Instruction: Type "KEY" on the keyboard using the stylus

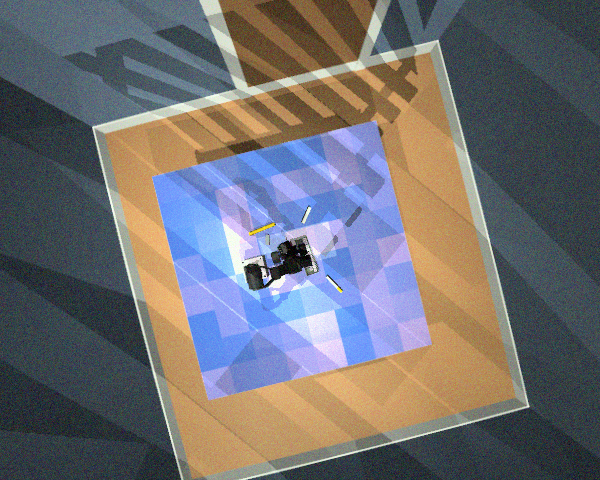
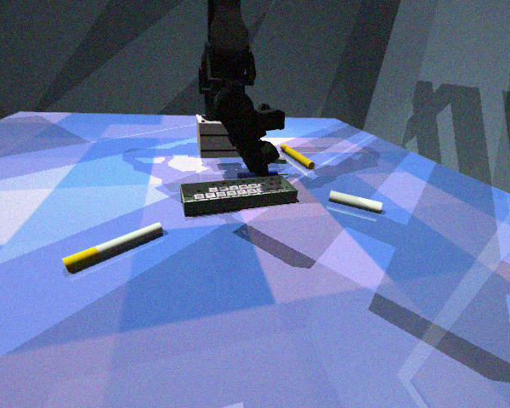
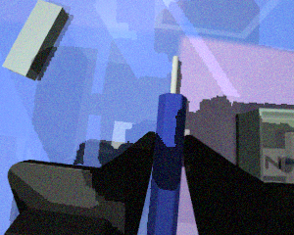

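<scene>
The blue stylus (image 3: 171, 115) (image 2: 245, 175) with a thin pale tip lies on the desk behind the keyboard, as seen in the exterior view. My gripper (image 3: 169, 139) (image 2: 260, 172) is low over the desk, with one black finger against each side of the stylus; it is shut on the stylus's blue body. The pale tip points away from the fingers in the wrist view. The grey keyboard (image 2: 240, 204) (image 3: 249, 147) (image 1: 312, 269) stands beside the stylus, to the right in the wrist view. Some of its keys are shaded or hidden by the finger there.
A small pale block (image 3: 35, 40) (image 1: 267, 239) lies at the wrist view's upper left. A yellow stick (image 1: 262, 228) (image 2: 297, 156), a white stick (image 1: 306, 214) (image 2: 355, 201) and a white and yellow stick (image 1: 334, 283) (image 2: 115, 246) lie around the keyboard.
</scene>
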Controlling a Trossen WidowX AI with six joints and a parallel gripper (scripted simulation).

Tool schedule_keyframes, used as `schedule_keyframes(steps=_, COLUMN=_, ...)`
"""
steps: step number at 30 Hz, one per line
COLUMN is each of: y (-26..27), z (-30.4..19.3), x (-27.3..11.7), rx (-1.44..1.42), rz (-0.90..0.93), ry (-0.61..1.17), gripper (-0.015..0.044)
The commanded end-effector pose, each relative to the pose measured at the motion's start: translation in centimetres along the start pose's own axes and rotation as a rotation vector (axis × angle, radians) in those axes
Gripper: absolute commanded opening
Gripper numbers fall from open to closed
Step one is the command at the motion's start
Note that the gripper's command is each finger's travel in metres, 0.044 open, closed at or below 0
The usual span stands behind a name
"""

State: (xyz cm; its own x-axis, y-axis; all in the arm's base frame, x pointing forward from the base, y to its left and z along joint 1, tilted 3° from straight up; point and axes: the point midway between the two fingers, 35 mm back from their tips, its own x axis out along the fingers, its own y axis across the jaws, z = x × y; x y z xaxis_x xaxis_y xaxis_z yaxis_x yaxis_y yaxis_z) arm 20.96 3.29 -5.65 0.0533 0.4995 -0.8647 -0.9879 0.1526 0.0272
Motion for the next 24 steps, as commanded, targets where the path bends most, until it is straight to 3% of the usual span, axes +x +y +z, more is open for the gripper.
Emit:
schedule_keyframes(steps=1, y=0.0, z=0.0, x=0.0, rx=0.000, rz=-0.001, ry=0.000, gripper=0.0012)
schedule_keyframes(steps=12, y=-0.1, z=0.2, x=-0.4, rx=0.000, rz=-0.001, ry=0.000, gripper=0.0000)
schedule_keyframes(steps=24, y=-0.1, z=2.4, x=-4.2, rx=0.000, rz=-0.001, ry=0.000, gripper=0.0000)
